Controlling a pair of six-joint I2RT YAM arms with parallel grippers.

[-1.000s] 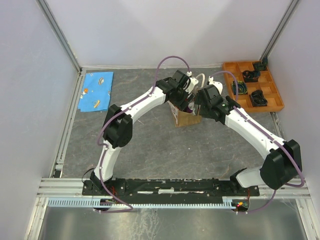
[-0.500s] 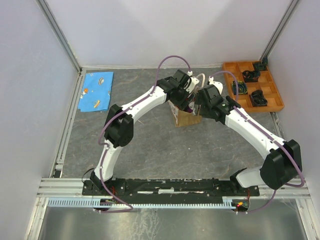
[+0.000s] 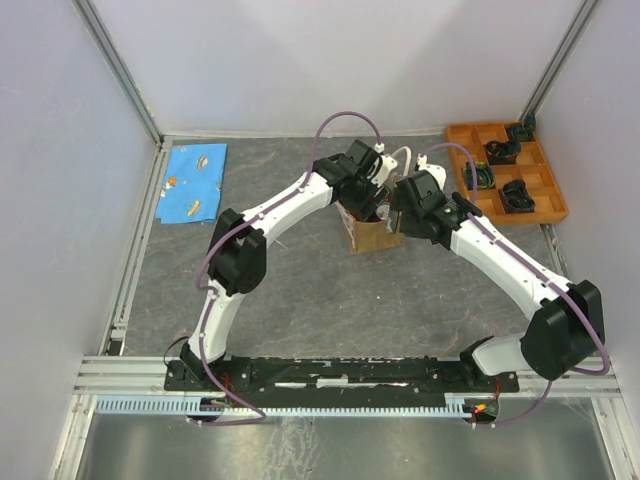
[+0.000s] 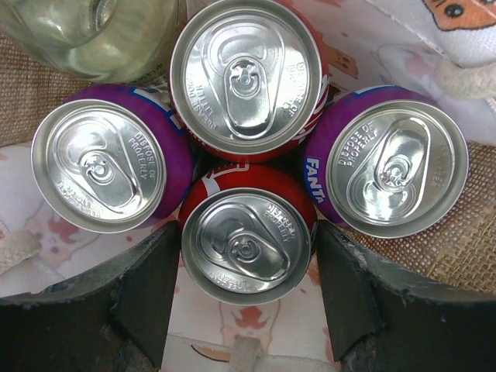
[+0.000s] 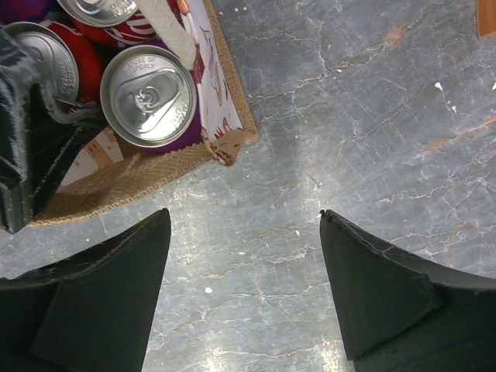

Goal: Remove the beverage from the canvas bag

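Closely, left end effector (image 4: 248, 229) flanks a round red can (image 4: 246, 252) in woven canvas bag (image 5: 132, 180), grip unclear; right end effector (image 5: 243, 214) gapes.

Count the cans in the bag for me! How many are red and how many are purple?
Red cans: 2
Purple cans: 2
Total: 4 cans
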